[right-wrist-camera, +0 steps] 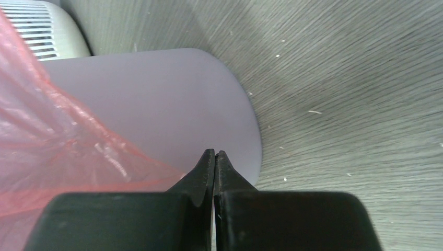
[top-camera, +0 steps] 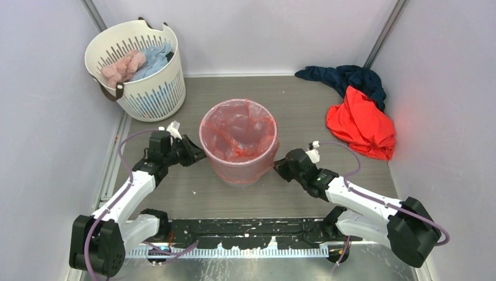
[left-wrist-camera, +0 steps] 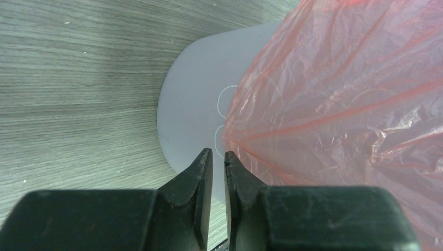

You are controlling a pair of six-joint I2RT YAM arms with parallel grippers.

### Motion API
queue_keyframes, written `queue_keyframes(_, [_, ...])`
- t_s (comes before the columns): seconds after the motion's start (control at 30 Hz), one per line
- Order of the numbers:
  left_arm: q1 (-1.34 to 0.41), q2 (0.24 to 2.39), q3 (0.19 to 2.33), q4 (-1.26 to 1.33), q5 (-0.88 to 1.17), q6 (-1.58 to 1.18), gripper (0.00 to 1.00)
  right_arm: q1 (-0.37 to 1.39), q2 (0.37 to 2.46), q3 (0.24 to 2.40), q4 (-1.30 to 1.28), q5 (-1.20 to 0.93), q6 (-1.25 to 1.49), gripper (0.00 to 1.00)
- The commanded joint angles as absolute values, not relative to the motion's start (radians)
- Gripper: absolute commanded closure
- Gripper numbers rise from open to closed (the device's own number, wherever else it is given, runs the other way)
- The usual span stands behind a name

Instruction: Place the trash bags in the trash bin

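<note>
Bag sat in the bin, lining it, its film folded over the rim and down the outside. Left gripper was at the bin's left wall, jaws a narrow slit apart, nothing between them, the film's edge just beside one tip. Right gripper was at the right wall, jaws fully together; whether they pinched film, I couldn't tell.

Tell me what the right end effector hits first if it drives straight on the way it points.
Most likely the bin: its bare grey wall fills the line ahead of the right end effector. The bag hangs just beside that line. Depth is unclear, but the wall looks close.
</note>
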State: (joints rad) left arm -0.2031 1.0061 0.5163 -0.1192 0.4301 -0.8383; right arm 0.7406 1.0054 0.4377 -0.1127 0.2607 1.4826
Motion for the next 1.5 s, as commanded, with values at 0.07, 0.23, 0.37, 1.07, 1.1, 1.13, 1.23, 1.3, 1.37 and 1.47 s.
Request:
queue_keyframes(0.07, [-0.206, 1.011, 0.51, -0.04, 0.437, -0.84, 0.84, 0.746, 1.054, 0.423, -0.063, 0.313, 1.44, 0.99])
queue_keyframes(0.23, [-0.206, 1.008, 0.518, -0.062, 0.434, -0.829, 0.85, 0.746, 1.01, 0.401, -0.097, 0.304, 1.419, 0.99])
queue_keyframes(0.37, [-0.206, 0.992, 0.512, -0.067, 0.429, -0.827, 0.85, 0.747, 0.913, 0.42, -0.22, 0.274, 1.359, 0.73])
queue_keyframes(1.07, [-0.223, 0.947, 0.447, -0.058, 0.435, -0.842, 0.85, 0.837, 0.808, 0.585, -0.313, 0.119, 1.29, 0.37])
queue_keyframes(1.1, [-0.227, 0.945, 0.445, -0.058, 0.433, -0.842, 0.85, 0.841, 0.813, 0.586, -0.299, 0.123, 1.295, 0.37])
queue_keyframes(1.13, [-0.23, 0.943, 0.444, -0.058, 0.43, -0.842, 0.85, 0.844, 0.822, 0.588, -0.287, 0.131, 1.299, 0.38])
queue_keyframes(1.23, [-0.238, 0.943, 0.44, -0.058, 0.428, -0.844, 0.85, 0.863, 0.845, 0.598, -0.264, 0.16, 1.307, 0.38])
queue_keyframes(1.3, [-0.241, 0.943, 0.442, -0.064, 0.429, -0.842, 0.85, 0.872, 0.864, 0.6, -0.245, 0.176, 1.311, 0.38])
queue_keyframes(1.37, [-0.241, 0.936, 0.445, -0.076, 0.428, -0.838, 0.85, 0.886, 0.869, 0.599, -0.226, 0.197, 1.318, 0.4])
queue_keyframes(1.47, [-0.241, 0.917, 0.449, -0.094, 0.427, -0.834, 0.85, 0.906, 0.854, 0.599, -0.224, 0.233, 1.328, 0.43])
